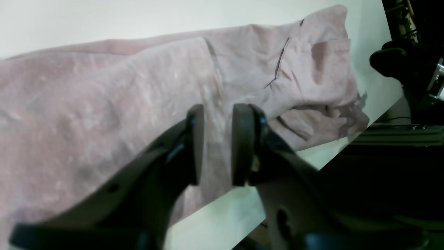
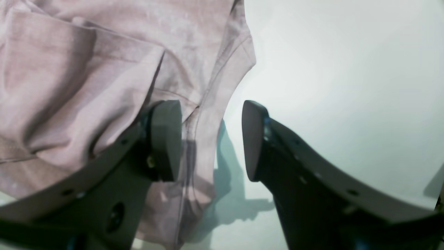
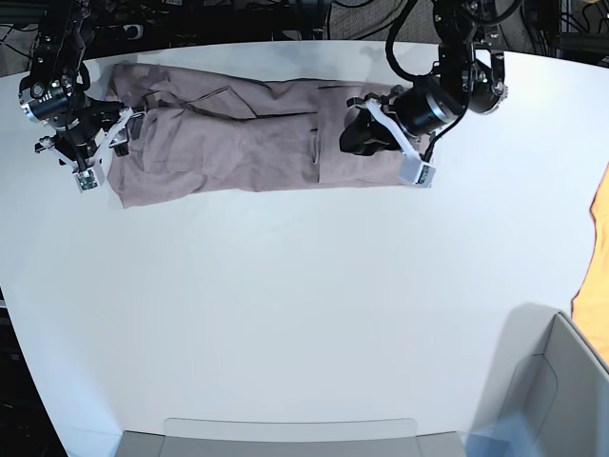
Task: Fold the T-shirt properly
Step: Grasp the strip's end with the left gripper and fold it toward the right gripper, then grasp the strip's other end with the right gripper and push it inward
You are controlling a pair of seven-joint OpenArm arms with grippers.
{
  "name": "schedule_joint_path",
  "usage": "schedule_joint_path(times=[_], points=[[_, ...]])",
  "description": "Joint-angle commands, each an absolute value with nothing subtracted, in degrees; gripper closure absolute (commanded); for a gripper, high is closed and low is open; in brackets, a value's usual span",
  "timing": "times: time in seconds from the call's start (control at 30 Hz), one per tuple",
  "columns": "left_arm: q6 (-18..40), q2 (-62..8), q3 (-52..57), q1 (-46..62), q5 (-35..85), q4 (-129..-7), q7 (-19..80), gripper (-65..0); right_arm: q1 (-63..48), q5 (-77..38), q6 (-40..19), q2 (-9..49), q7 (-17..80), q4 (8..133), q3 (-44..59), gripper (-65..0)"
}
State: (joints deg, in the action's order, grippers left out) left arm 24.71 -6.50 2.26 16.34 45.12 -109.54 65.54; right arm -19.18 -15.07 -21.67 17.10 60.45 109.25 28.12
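The T-shirt [image 3: 238,143] lies along the far edge of the white table [image 3: 304,314], already gathered into a long narrow band running left to right, with one gripper at each end. The step in hand looks like moving both empty grippers into place for the next grasp. To do it well, each gripper should come straight down so no pad drags the cloth and spoils the edge. The next pinch should take all layers at the corners, and both ends should travel together so the band stays straight.

At the left of the base view, the right gripper [image 3: 95,152] sits at the shirt's left end. In its wrist view the right gripper's jaws stand wide apart: one pad is over the cloth by a seamed edge, the other over bare table, and nothing is clamped between them.

At the right end, the left gripper [image 3: 400,143] is over the shirt's edge. In its wrist view the left gripper [image 1: 215,144] shows a narrow gap between the pads, with nothing in that gap and the T-shirt [image 1: 104,104] well below. The cloth is loose rather than squeezed.

An orange cloth [image 3: 595,257] shows at the far right edge, well apart.
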Motion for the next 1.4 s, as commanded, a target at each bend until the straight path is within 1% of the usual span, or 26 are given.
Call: schedule_joint_path(times=[0.0,0.1,0.23,0.33,0.4,0.43,0.57,0.63,0.77,0.9,0.97,1.1,1.3,1.33,1.37], points=[[25.0,-6.6,2.4,16.0,46.1,-110.7,64.4,-8.4,-18.6,-16.7,-21.5,18.0,59.6,110.2,29.0,-28.3],[25.0,-6.6,5.4,16.1,46.0,-110.6,64.4,0.0,-18.7,-24.8,-21.6,18.3,59.6,110.0,33.5,-28.3],[25.0,-6.6,8.2,16.3,46.0,-110.5,64.6,0.0,-19.4,-40.8,-21.6,19.2,60.1,104.6,41.1,-28.3],[25.0,-6.7,8.4,16.4,46.0,-110.5,64.7,0.0,-19.7,-46.8,-21.6,22.5,60.1,95.7,41.4,-28.3],[25.0,-6.7,8.4,16.5,46.0,-110.5,64.8,0.0,-19.7,-49.4,-21.8,23.2,60.1,90.1,41.6,-28.3],[25.0,-6.7,8.4,17.0,46.0,-110.5,64.8,0.0,-19.7,-50.5,-22.9,23.3,60.1,87.5,41.6,-28.3],[25.0,-6.7,8.0,18.0,46.0,-110.5,64.6,0.0,-19.1,-51.4,-31.1,23.0,60.1,80.1,41.5,-28.3],[25.0,-6.5,7.9,18.1,46.0,-110.5,64.5,0.0,-17.9,-51.4,-32.7,22.8,60.2,77.1,41.3,-28.3],[25.0,-6.7,8.3,18.1,46.0,-110.5,64.5,0.0,-15.8,-51.4,-33.3,21.8,60.2,73.5,39.5,-28.3],[25.0,-6.7,8.0,18.1,46.0,-110.5,64.5,0.0,-15.5,-51.6,-33.3,21.5,60.2,73.9,33.7,-28.3],[25.0,-6.6,8.0,18.1,46.0,-110.5,64.5,0.0,-15.5,-51.6,-33.3,21.2,60.2,74.8,32.4,-28.3],[25.0,-6.7,8.3,18.2,46.0,-110.5,64.6,0.0,-15.6,-51.5,-33.3,18.0,60.2,78.9,31.9,-28.3],[25.0,-6.7,8.0,19.1,46.0,-110.5,64.6,0.0,-14.0,-50.2,-32.9,17.9,59.8,79.7,25.4,-28.0],[25.0,-6.7,8.0,19.4,46.0,-110.5,64.6,0.0,-13.9,-49.2,-32.9,17.8,59.8,80.0,24.7,-27.1],[25.0,-6.7,8.0,19.4,46.0,-110.5,64.6,0.0,-13.5,-47.9,-32.9,17.7,59.8,80.1,24.1,-24.7]])
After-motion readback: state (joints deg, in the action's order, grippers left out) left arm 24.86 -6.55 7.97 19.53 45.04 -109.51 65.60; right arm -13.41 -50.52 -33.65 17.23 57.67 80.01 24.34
